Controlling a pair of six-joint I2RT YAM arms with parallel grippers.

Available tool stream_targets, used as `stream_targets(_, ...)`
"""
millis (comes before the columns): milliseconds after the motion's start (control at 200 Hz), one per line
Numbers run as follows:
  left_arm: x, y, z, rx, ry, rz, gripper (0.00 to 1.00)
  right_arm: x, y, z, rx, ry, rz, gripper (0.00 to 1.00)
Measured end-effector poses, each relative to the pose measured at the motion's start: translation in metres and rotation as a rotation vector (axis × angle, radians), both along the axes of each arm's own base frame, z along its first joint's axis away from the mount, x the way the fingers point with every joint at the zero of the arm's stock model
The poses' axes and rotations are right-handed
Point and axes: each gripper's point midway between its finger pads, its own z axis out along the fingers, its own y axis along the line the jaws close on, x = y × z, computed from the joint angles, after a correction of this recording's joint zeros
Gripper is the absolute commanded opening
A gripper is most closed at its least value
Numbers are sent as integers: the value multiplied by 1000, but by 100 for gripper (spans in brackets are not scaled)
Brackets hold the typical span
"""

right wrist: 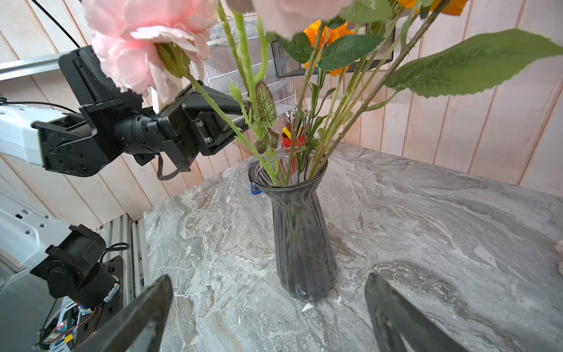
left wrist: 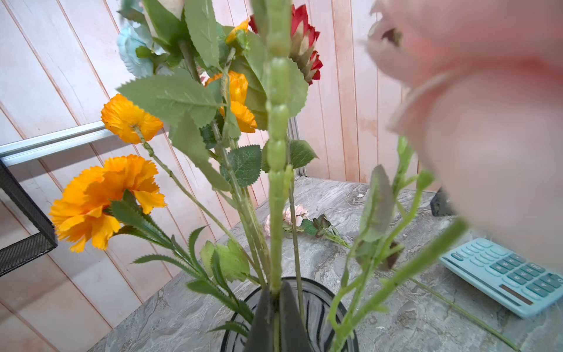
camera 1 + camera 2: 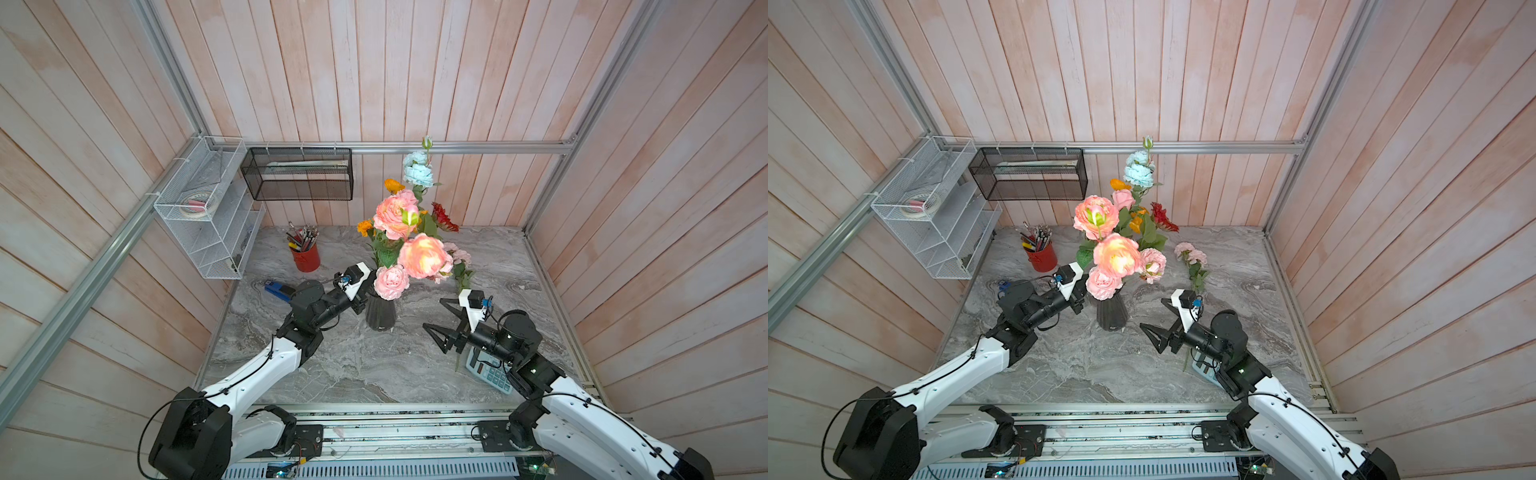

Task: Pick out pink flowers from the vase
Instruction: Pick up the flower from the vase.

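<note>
My left end effector (image 2: pixel 276 294) is clamped on a thick green stem (image 2: pixel 277 170) just above the rim of the vase (image 1: pixel 301 231), probably one of the pink flowers (image 3: pixel 424 255) overhead. I'd lift straight up, slowly. The right end effector (image 3: pixel 433 313), jaws apart, could steady the vase.
</note>
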Motion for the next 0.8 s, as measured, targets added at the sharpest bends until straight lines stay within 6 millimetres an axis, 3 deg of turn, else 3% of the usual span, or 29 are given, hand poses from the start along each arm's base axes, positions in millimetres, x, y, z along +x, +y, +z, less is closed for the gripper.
stream_targets(170, 0, 3, 28, -29, -37, 17, 0, 0, 5, 12, 2, -22, 11, 98)
stream_targets(515, -28, 18, 134, -157, -171, 10, 0, -6, 10, 14, 0, -29, 33, 98)
stream_targets(800, -49, 36, 172, -188, -172, 48, 0, -11, 14, 34, 20, -54, 48, 98)
